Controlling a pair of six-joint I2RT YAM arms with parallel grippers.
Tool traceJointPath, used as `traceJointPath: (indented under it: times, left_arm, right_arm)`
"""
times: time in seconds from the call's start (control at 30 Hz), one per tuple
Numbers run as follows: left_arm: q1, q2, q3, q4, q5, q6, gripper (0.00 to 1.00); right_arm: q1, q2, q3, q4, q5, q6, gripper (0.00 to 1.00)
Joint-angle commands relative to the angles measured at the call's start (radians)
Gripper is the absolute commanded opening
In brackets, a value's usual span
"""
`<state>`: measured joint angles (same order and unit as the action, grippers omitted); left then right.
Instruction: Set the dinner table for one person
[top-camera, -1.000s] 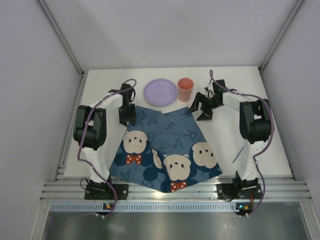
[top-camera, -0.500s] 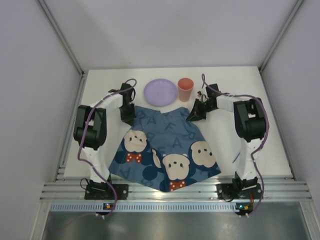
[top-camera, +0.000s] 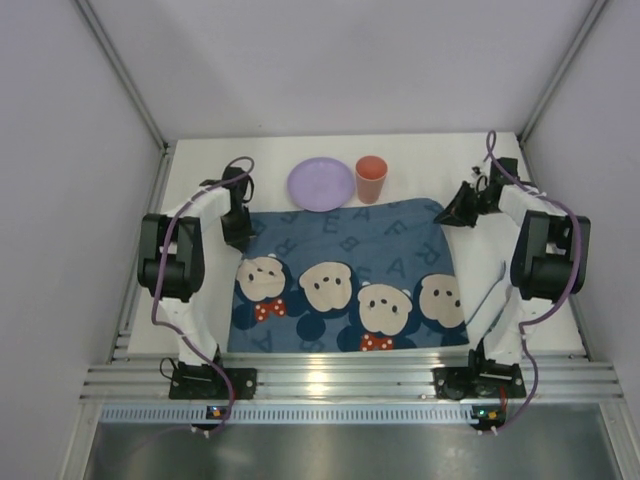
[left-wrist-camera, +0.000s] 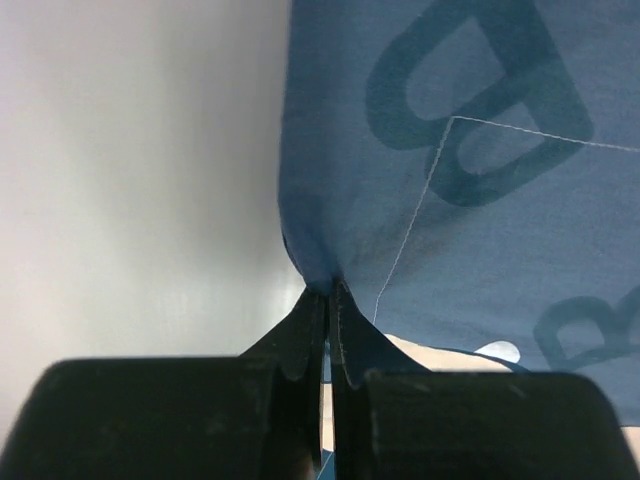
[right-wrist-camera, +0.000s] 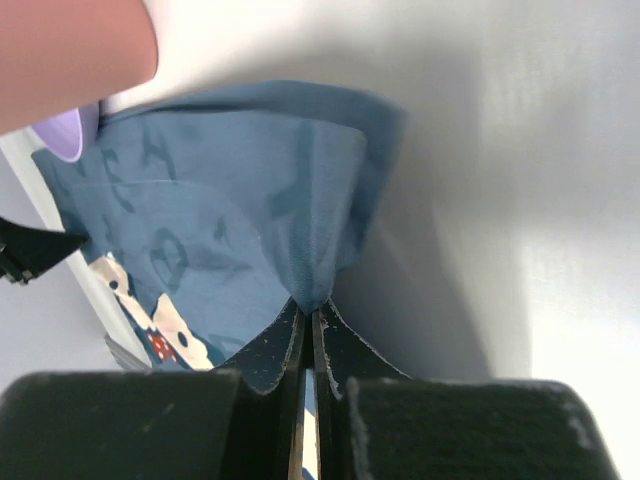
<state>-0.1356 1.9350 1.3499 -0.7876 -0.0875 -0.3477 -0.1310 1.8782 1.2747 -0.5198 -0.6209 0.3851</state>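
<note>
Large white matte rectangular tabletop (top-camera: 430, 160) carries a dark blue cloth mat printed with bear faces (top-camera: 345, 280), flat, toward the near edge. The left gripper (left-wrist-camera: 328, 296) is clamped on its left edge, the right gripper (right-wrist-camera: 308, 310) on its far-right corner. Round lilac plate (top-camera: 321, 184) and orange cup (top-camera: 371, 178) stand side by side just behind the mat.

Looks like a lab robot cell: boxed in by plain white walls (top-camera: 90, 200) with metal corner strips, white counter (top-camera: 440, 160) inside, aluminium rail (top-camera: 340, 380) along the near edge, cabled left arm (top-camera: 175, 265) and right arm (top-camera: 545, 260) bolted there.
</note>
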Motion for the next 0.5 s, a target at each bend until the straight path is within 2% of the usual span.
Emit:
traceJointPath:
  times: [0.0,0.23,0.27,0.37,0.4,0.43,0.47]
  left_arm:
    - [0.021,-0.065,-0.002,-0.022,-0.08,0.015,0.0]
    - [0.021,-0.039,0.064,-0.062,-0.115,-0.011,0.0]
    - [0.021,-0.034,0.074,-0.071,-0.118,-0.017,0.0]
    - [0.022,-0.041,0.103,-0.111,-0.127,-0.042,0.02]
    - [0.021,-0.05,0.106,-0.12,-0.133,-0.051,0.09]
    - [0.021,-0.062,0.109,-0.137,-0.139,-0.06,0.21]
    - [0.021,-0.095,0.11,-0.144,-0.152,-0.085,0.44]
  right_arm:
    - [0.011,-0.021,0.031,-0.029,0.012,-0.022,0.0]
    - [0.007,-0.03,0.031,-0.091,0.111,-0.015,0.0]
    - [0.004,-0.033,0.034,-0.097,0.122,-0.014,0.03]
    - [0.004,-0.042,0.046,-0.114,0.122,-0.011,0.44]
    - [0.004,-0.05,0.049,-0.115,0.121,-0.009,0.59]
    - [0.004,-0.074,0.051,-0.117,0.121,-0.003,0.68]
    - [0.007,-0.094,0.052,-0.115,0.118,0.0,0.71]
